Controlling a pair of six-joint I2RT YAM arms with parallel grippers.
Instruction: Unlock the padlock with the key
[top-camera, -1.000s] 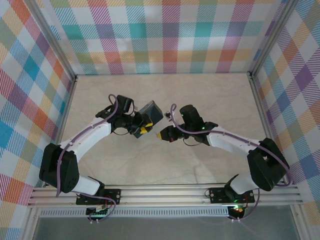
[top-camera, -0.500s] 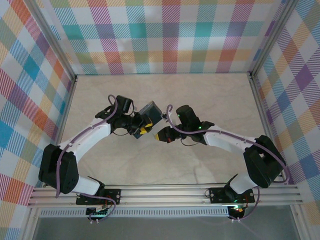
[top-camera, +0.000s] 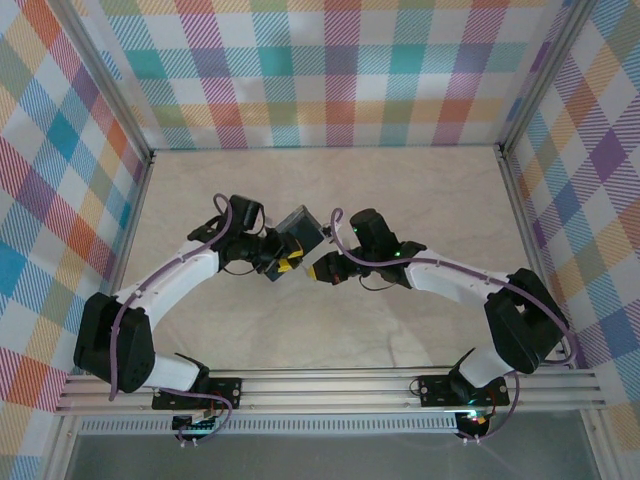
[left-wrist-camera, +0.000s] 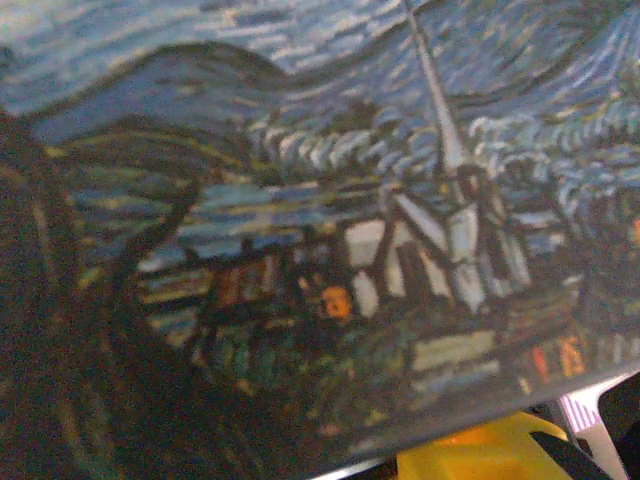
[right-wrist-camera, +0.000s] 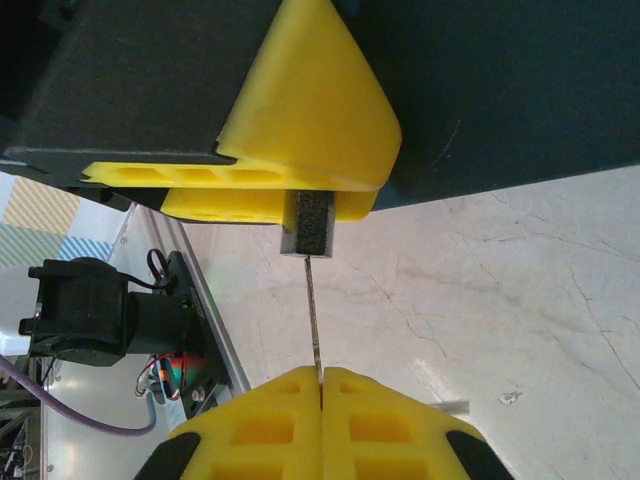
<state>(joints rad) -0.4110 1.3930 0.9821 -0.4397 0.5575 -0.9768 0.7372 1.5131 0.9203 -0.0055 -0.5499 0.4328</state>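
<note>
At mid-table, the right gripper (right-wrist-camera: 321, 385) has edged left toward the left gripper (top-camera: 287, 258), its jaws pinching the thin grey metal key (right-wrist-camera: 312, 315). The key's tip touches the small dark block-shaped padlock (right-wrist-camera: 307, 224) straight ahead. The left gripper is clamped on the blue-and-yellow Starry Night printed box (left-wrist-camera: 320, 200), with the padlock at its edge.

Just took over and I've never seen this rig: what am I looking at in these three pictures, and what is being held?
A left arm and a right arm reach over a beige marble-look table. The top picture looks down from above; the other two come from cameras on each wrist. The left gripper carries a square blue-and-yellow Starry Night box and appears to pinch its small black padlock. The right gripper is shut on a thin grey metal key, its tip meeting the padlock.
</note>
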